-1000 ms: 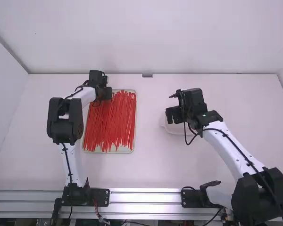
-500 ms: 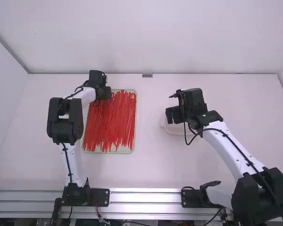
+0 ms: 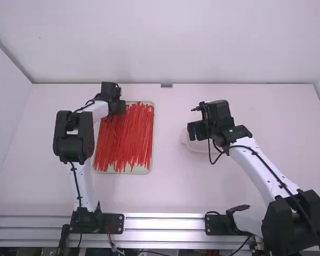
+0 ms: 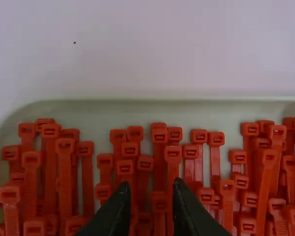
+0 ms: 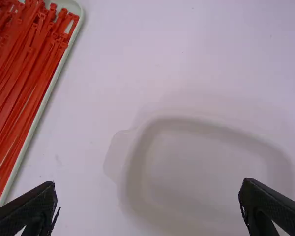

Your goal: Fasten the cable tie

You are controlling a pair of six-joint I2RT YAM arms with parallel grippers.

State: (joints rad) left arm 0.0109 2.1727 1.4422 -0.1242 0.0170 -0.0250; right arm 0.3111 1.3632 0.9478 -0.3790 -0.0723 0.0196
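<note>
While the ties lie in the tray at left, picking is judged in hand: the left gripper is held slightly apart over them, the right gripper wide apart above the dish. One tie must be pinched next.

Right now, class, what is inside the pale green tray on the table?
Red cable ties lie side by side, heads towards the far end. The floor of the tray is bare just past the heads. The ties cover the rest, so anything beneath them cannot be seen.
</note>
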